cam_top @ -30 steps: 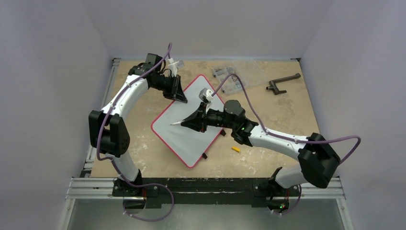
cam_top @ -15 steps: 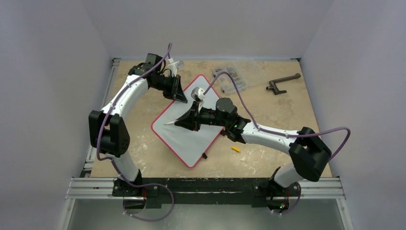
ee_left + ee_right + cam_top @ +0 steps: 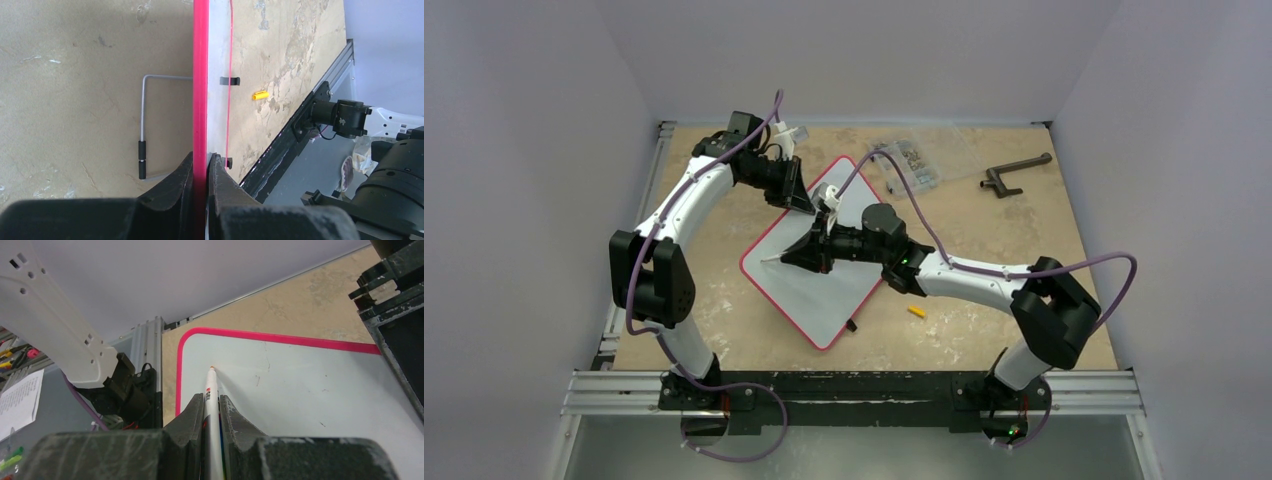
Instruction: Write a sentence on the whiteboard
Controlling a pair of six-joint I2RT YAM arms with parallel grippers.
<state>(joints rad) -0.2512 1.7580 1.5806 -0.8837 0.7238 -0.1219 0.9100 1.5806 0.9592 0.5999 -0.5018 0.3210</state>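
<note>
Whiteboard point(image 3: 814, 300) is laid diagonally at mid table point(image 3: 734, 322), betw. the two arms. Its far red rim is pinched by L gripper point(image 3: 201, 162), jaws clamped tight on the edge. A white marker point(image 3: 212, 390) is gripped by R gripper point(image 3: 211, 401), jaws closed on the barrel, pen pointed fwd. Orange tip is set by the board's rounded corner; contact can't be confirmed. Yellow cap point(image 3: 915, 311) is seen on table just right of board, clear parts box point(image 3: 924, 160) at the back.

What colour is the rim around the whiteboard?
Bright pinkish red; the whiteboard rim shows best in the left wrist view.
</note>
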